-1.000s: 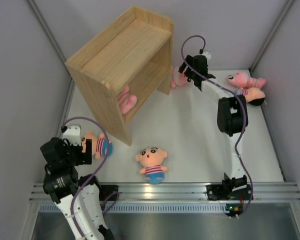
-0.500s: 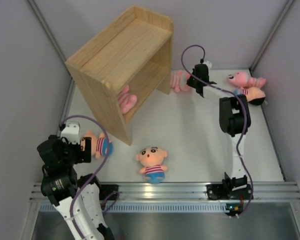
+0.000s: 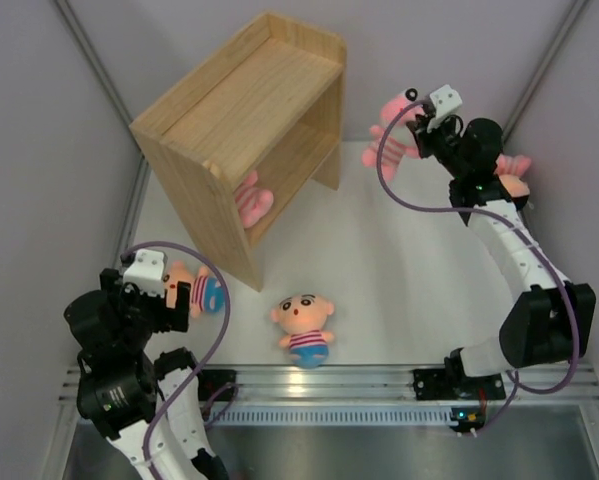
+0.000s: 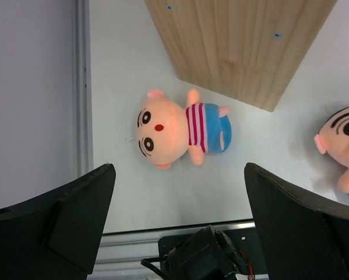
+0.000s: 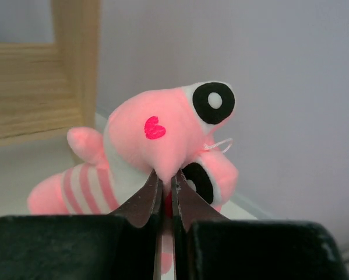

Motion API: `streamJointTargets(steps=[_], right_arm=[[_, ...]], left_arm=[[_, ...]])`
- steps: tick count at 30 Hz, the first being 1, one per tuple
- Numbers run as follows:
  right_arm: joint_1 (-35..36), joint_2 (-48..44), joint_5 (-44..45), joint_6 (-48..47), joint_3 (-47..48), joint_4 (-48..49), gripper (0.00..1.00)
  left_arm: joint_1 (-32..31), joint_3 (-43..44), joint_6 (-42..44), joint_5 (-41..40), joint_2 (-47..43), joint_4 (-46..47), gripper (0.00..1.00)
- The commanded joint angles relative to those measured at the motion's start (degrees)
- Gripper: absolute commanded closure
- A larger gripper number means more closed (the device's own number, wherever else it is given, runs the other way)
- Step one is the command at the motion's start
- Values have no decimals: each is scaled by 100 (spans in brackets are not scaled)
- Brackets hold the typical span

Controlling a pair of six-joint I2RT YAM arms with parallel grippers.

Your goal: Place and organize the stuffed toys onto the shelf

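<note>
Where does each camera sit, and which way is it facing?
Top external: above, behind the bases, looking down on table, shelf, left arm, right arm.
Left wrist: high, pointing down at a peach toy, framed by the open left end effector.
Right wrist: roughly level, facing the pink toy pinched in the shut right end effector.
Shared: top and left wrist both show that peach toy.

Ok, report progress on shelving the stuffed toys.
Done: one pink toy lies inside the shelf. In hand: right gripper pinches a pink striped toy, off the table. Left: peach toy below the open left gripper, second peach toy front centre, more toys far right.
</note>
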Motion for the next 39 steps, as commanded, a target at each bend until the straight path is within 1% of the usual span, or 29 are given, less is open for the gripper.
streamJointTargets(steps=[1, 3, 4, 5, 6, 7, 8, 10, 11, 12, 13, 14, 15, 17, 18, 19, 20, 21, 22, 23, 24, 26, 30, 32, 36, 38, 39], right_arm=[[-58, -463, -2002, -1206, 99, -534, 100], [-50, -919, -2470, -1224, -15, -482, 100], [-50, -1078, -3004, -1180, -94, -447, 100], [-50, -1236, -3357, -1145, -113, -516, 100], [-41, -1534, -3708, -1197, -113, -630, 99], [3, -1685, -4260, -1284, -60, -805, 99], [55, -1834, -4353, -1538, -25, -1242, 99], [520, -2283, -4179, -1846, 80, -1702, 99], [757, -2536, -4021, -2170, 107, -1982, 99], [1359, -2635, -3689, -2286, 116, -2055, 99], [1713, -2705, -3520, -2374, 142, -2081, 99], [2056, -2749, -3397, -2410, 168, -2090, 99], [2669, -2750, -3222, -2393, 212, -2090, 99], [3139, -2584, -2993, -2305, 388, -2090, 99], [3532, -2513, -2730, -2305, 510, -2099, 100], [3745, -2434, -2588, -2314, 564, -2125, 100], [3930, -2259, -2500, -2435, 625, -2169, 100], [4306, -2162, -2360, -2515, 695, -2222, 100], [4510, -2065, -2254, -2594, 853, -2353, 100], [4903, -1838, -2175, -2743, 959, -2432, 100], [5064, -1714, -2000, -2797, 1194, -2546, 100], [5415, -1390, -1884, -2841, 1389, -2679, 100], [5663, -1159, -1761, -2981, 1592, -2697, 100], [5759, -1150, -1787, -3061, 1610, -2671, 100], [5900, -1177, -2137, -3175, 1557, -2618, 100], [5962, -1159, -2253, -3201, 1531, -2513, 100], [6032, -1150, -2340, -3201, 1513, -2417, 100]], left_arm=[[30, 461, 100, 687, 137, -192, 1], [30, 759, 56, 986, 181, -236, 1], [30, 874, 47, 1083, 207, -253, 1], [30, 1006, -5, 1214, 286, -271, 1], [22, 1233, -49, 1494, 330, -271, 1], [30, 1331, -76, 1645, 383, -271, 2], [30, 1437, -163, 1846, 496, -262, 1], [30, 1718, -382, 2531, 672, -262, 1], [39, 1797, -462, 2777, 760, -254, 1], [65, 1964, -558, 2989, 979, -253, 1], [100, 2044, -707, 3408, 1068, -262, 2], [136, 2201, -752, 3543, 1156, -254, 2], [223, 2281, -796, 3727, 1313, -253, 2], [276, 2430, -858, 4219, 1411, -253, 1], [311, 2588, -876, 4387, 1446, -245, 1], [338, 2668, -911, 4745, 1455, -253, 1], [382, 2747, -902, 4897, 1447, -253, 1], [530, 2887, -876, 5020, 1438, -236, 1], [601, 2949, -832, 5195, 1386, -245, 1], [697, 3028, -806, 5493, 1342, -227, 1], [838, 3046, -745, 5678, 1298, -236, 2], [927, 3099, -735, 6064, 1253, -227, 1], [944, 2942, -1253, 6322, 1473, -218, 2], [936, 2731, -1263, 6208, 1534, -227, 1], [979, 2633, -929, 5804, 1438, -245, 1], [1032, 2677, -859, 5733, 1412, -227, 6], [1067, 2677, -841, 5742, 1394, -227, 10]])
